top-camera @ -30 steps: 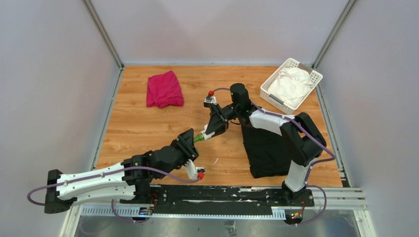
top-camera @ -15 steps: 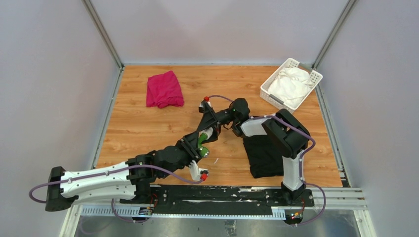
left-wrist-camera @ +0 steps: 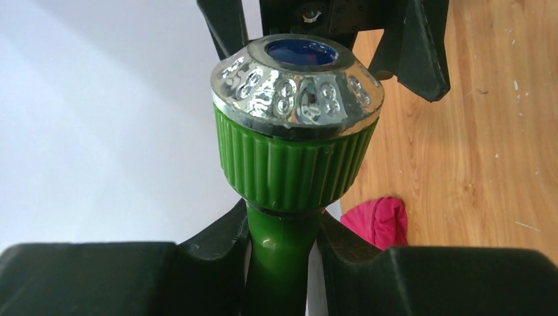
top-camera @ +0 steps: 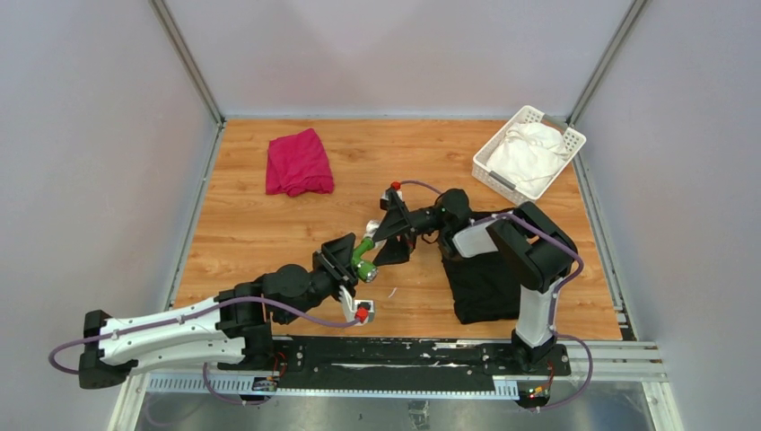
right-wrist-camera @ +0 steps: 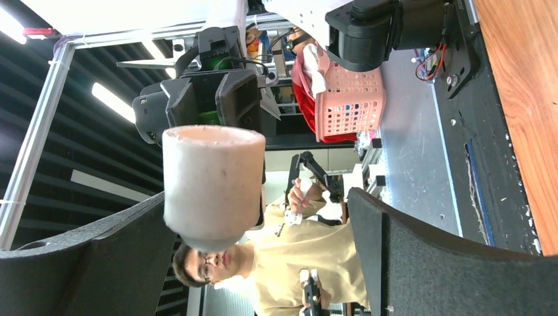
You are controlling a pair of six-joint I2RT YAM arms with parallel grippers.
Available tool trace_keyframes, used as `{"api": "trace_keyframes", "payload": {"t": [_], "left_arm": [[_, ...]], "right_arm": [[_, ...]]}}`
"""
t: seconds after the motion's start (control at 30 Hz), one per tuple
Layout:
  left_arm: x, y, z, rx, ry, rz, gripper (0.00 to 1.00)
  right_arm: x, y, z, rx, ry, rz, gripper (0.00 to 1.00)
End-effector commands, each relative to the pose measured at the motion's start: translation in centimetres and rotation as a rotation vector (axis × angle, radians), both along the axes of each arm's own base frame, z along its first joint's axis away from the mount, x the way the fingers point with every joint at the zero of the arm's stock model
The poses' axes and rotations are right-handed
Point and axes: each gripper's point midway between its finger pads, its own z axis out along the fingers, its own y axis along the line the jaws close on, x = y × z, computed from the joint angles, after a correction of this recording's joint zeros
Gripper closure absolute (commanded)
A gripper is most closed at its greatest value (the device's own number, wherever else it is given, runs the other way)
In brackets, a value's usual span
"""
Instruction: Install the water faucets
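The tap (top-camera: 362, 253) is green plastic, with a ribbed round knob (left-wrist-camera: 293, 158) capped in embossed chrome that has a blue centre. A pale, stubby cylinder, the fitting (right-wrist-camera: 210, 184), shows at the tap's end toward 12 o'clock (top-camera: 371, 228). The tap is held up off the tabletop (top-camera: 269, 233) near its centre.

The left pincer (top-camera: 352, 265) reaches in from 7 o'clock and is pressed together on the tap's green stem, one finger (left-wrist-camera: 217, 243) on each side. The right pincer (top-camera: 388, 241) comes in from 3 o'clock and is spread wide. Its fingers (right-wrist-camera: 395, 250) flank the fitting without clamping it; whether the other finger touches the fitting cannot be told.

A black cloth (top-camera: 485, 274) lies flat at 4 o'clock, partly under the right arm. A folded red cloth (top-camera: 299, 162) sits at 11 o'clock, well apart from the arms. At 2 o'clock a white slotted basket (top-camera: 489, 166) stands in the corner, holding a crumpled white cloth (top-camera: 529, 148).
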Motion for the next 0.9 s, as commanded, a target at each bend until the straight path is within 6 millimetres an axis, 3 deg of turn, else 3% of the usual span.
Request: {"api": "trace_keyframes", "payload": {"t": [0.0,0.17,0.37,0.4,0.43,0.47,0.5,0.57,0.6,0.73,0.87], "left_arm": [[-0.5,0.3,4.3,-0.236,0.055,0.001,1.00],[-1.4,1.2,4.5,-0.378,0.220,0.008,1.00],[-2.3,2.4,6.5,-0.621,0.483,0.075,1.00],[-2.6,2.4,6.6,-0.638,0.531,0.085,1.00],[-2.9,2.3,6.8,-0.668,0.582,0.092,1.00],[-3.0,2.3,7.2,-0.707,0.629,0.104,1.00],[-3.1,2.2,7.3,-0.738,0.672,0.123,1.00],[-3.3,2.1,7.8,-0.799,0.741,0.146,1.00],[-3.4,2.0,8.1,-0.834,0.771,0.158,1.00],[-3.2,2.3,9.0,-0.973,0.871,0.237,1.00],[-2.9,1.5,8.6,-1.029,1.035,0.310,1.00]], "right_arm": [[1.0,-1.4,-0.9,0.019,-0.044,-0.056,0.01],[2.9,-4.1,1.2,0.047,-0.111,-0.144,0.01],[4.4,-6.7,2.4,0.007,-0.212,-0.238,0.01],[4.4,-6.9,3.3,-0.001,-0.260,-0.252,0.01],[4.7,-7.0,3.0,-0.011,-0.381,-0.267,0.01],[4.9,-7.1,3.3,-0.099,-0.349,-0.295,0.01],[5.4,-7.6,2.5,-0.181,-0.564,-0.320,0.01],[6.1,-9.5,1.2,-0.463,-0.728,-0.355,0.01],[6.3,-10.1,1.3,-0.510,-0.780,-0.370,0.01],[7.1,-11.0,2.5,-0.491,-0.959,-0.514,0.01],[7.6,-11.8,4.3,-0.376,-1.172,-0.731,0.01]]}}
